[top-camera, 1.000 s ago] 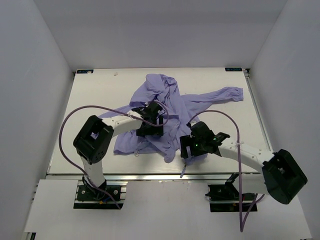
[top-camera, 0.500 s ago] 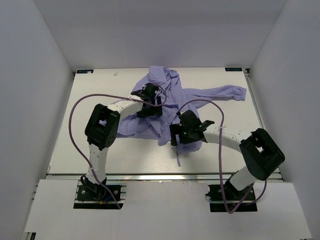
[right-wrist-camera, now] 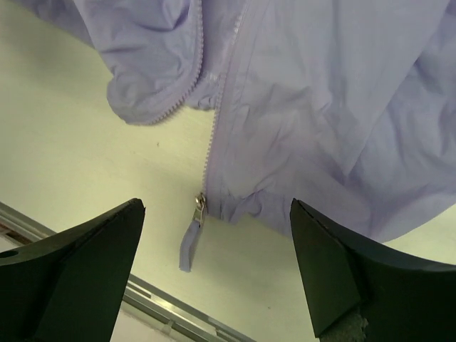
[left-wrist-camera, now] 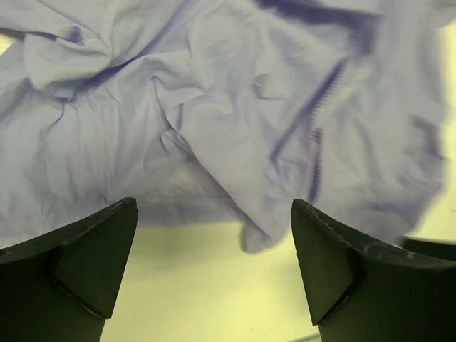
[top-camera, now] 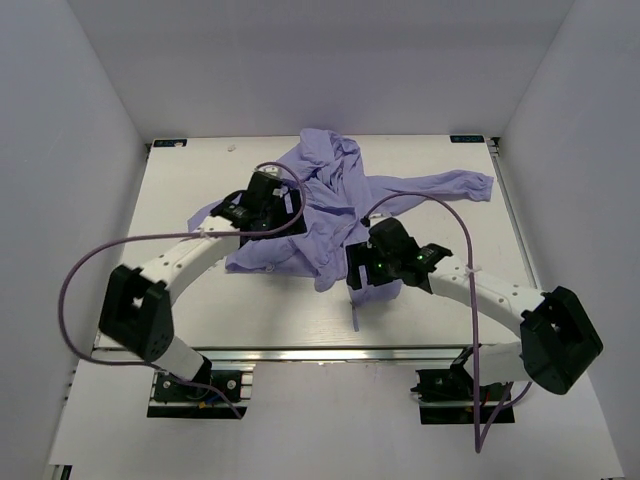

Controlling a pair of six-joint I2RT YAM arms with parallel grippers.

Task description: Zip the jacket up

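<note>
Left pincer (left-wrist-camera: 214, 208) and right pincer (right-wrist-camera: 217, 206) both gape empty over the crumpled jacket (top-camera: 325, 165).
The left pincer's jaws stand fully apart with nothing between them. Folds of cloth lie just beyond its fingertips, and a run of zipper teeth (left-wrist-camera: 317, 146) slants ahead, nearer one finger. The right pincer is spread just as wide and holds nothing. The zipper slider (right-wrist-camera: 201, 204) sits almost midway between its fingers, with the pull tab (right-wrist-camera: 187, 249) trailing back toward it across the table (right-wrist-camera: 85, 157). With the hem unpinned, a tug on the slider would likely drag the loose cloth along rather than close the teeth. The bunched flap ahead of the right pincer could also jam the track.
</note>
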